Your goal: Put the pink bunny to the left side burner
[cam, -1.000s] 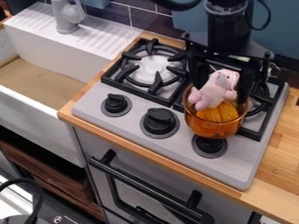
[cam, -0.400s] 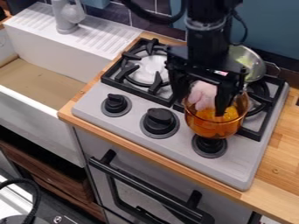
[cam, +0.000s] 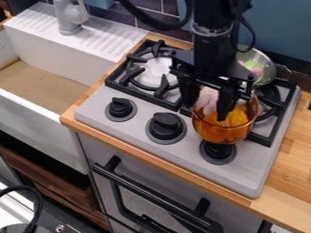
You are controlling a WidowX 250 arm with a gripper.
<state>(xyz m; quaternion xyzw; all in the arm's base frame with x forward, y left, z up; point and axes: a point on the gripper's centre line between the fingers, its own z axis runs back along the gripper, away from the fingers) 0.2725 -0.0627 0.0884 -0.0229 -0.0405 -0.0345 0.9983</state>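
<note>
Pink cloth shows low in the black pincer (cam: pixel 208 110), and it belongs to the bunny (cam: pixel 208 99), which sits in the amber glass pot (cam: pixel 222 133) on the right side of the stove (cam: pixel 130 125), beside something orange (cam: pixel 237 117). The pincer is down at the pot with the bunny between its two sides, but from this angle I can't tell whether it has clamped on the toy or only surrounds it. So lining up looks done, I'd judge, and the task is at the grasping step. Left to do: secure the hold, lift clear of the rim, carry across to the left burner (cam: pixel 157 75) and let go there.
</note>
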